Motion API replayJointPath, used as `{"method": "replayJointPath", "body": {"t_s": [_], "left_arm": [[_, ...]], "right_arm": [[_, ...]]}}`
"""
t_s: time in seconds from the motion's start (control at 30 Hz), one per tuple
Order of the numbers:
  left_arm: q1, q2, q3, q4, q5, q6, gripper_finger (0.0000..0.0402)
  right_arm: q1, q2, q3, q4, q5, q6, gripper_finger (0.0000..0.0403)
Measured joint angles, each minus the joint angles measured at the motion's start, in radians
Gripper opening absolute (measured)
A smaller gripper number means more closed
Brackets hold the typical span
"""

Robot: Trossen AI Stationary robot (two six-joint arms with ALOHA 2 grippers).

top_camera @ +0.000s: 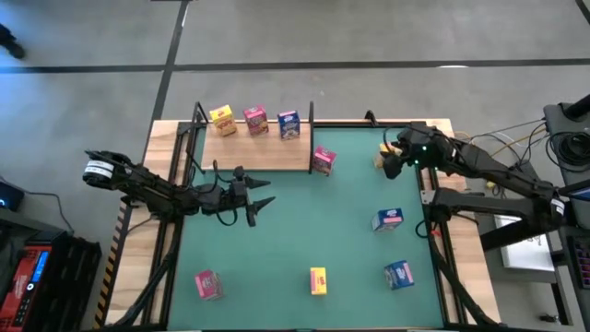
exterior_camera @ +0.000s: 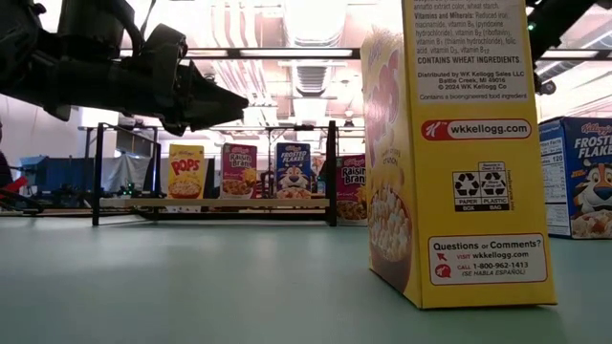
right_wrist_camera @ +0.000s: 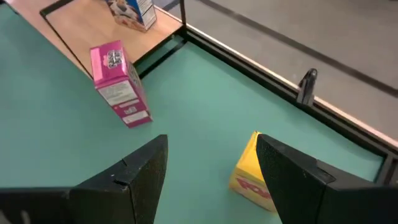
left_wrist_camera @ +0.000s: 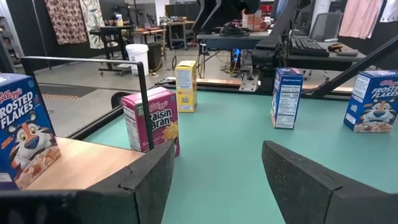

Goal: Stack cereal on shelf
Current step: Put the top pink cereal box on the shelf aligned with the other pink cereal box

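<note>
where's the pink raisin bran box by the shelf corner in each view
High view: pink Raisin Bran box, beside the shelf.
Low view: right of the upright.
Left wrist view: behind the upright.
Right wrist view: on the mat.
Shared landmark: the shelf's black corner upright.

Left dark six-joint arm reaches in from the table's left edge, stretched level toward the middle; its two-finger left gripper (top_camera: 258, 205) hangs above the surface, fingers spread apart. Right dark arm comes from the right edge toward the far corner, right gripper (top_camera: 389, 159) tilted downward, fingers parted.
</note>
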Motion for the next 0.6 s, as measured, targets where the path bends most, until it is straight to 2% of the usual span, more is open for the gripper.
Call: {"method": "replayJointPath", "body": {"t_s": [0.23,0.4,0.6], "left_arm": [[0.000,0.000,-0.006,0.000,0.000,0.000,0.0227],[0.000,0.000,-0.006,0.000,0.000,0.000,0.0227],[0.000,-0.001,-0.014,0.001,0.002,-0.018,0.0227]], "right_arm": [[0.000,0.137,0.003,0.062,-0.009,0.064,0.0235],[0.000,0.249,0.003,0.213,-0.008,0.026,0.0235],[0.000,0.339,0.003,0.332,-0.112,0.002,0.0235]]}}
